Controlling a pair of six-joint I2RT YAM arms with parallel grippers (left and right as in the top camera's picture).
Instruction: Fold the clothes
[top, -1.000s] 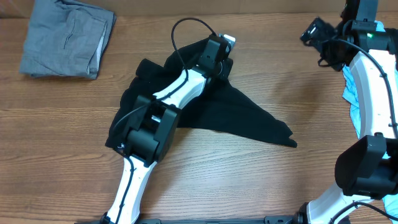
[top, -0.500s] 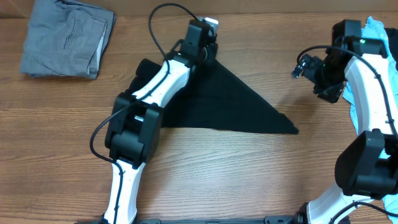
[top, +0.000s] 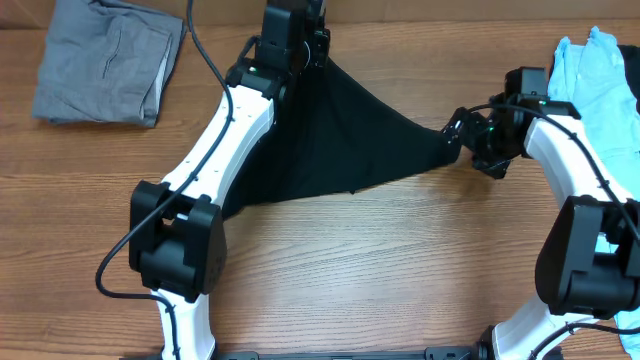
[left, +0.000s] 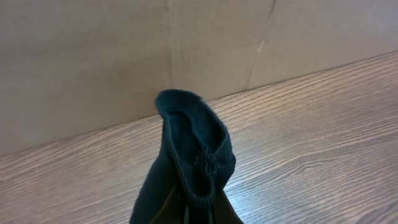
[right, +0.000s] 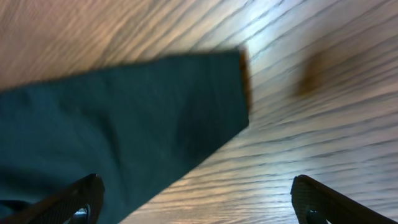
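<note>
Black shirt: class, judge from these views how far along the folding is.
Done: nothing is folded; the black shirt lies stretched in a rough triangle. In hand: the left gripper pinches one end near the far edge of the table, and the right gripper sits open at the opposite corner, not yet closed. Left: probably grasp that corner, lay the shirt flat, and make every fold.

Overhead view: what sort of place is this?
Likely a robot lab workbench set up for laundry folding: wood-grain table, plain cardboard back wall, soft black shirt and folded grey garment.
</note>
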